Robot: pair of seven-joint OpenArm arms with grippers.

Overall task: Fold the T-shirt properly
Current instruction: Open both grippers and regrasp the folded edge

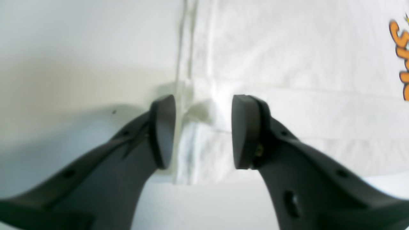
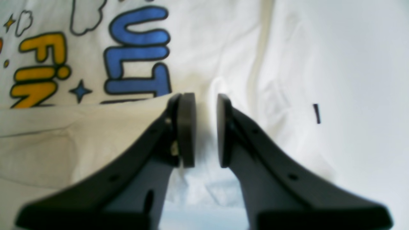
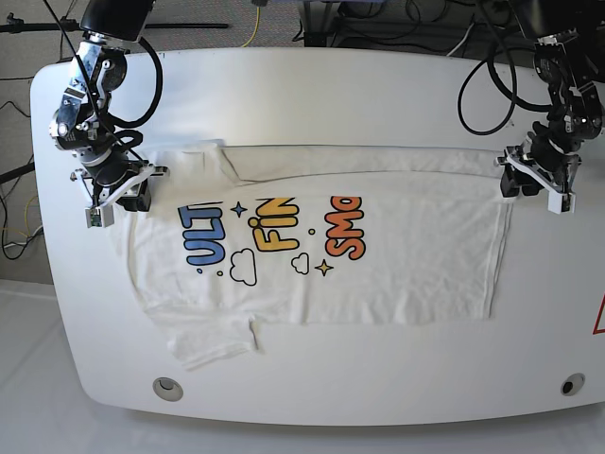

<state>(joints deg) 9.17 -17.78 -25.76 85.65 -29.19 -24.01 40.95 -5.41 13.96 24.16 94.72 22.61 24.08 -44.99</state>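
The white T-shirt [image 3: 406, 236] lies flat on the table with its blue, yellow and orange cartoon words facing up and its far edge folded over towards the front. My left gripper [image 1: 204, 105] stands open at the shirt's hem corner, the jaws apart with the bunched hem [image 1: 195, 115] between them; in the base view the left gripper [image 3: 534, 189] is at the right. My right gripper [image 2: 204, 99] is at the shoulder end beside the blue letters [image 2: 137, 51], its jaws drawn close on a raised ridge of cloth. In the base view the right gripper [image 3: 112, 194] is at the left.
The white table [image 3: 378, 95] has rounded corners, with a round hole at the front left [image 3: 168, 386] and another at the front right [image 3: 572, 383]. Cables run behind its far edge [image 3: 378, 28]. One sleeve [image 3: 213, 345] sticks out toward the front.
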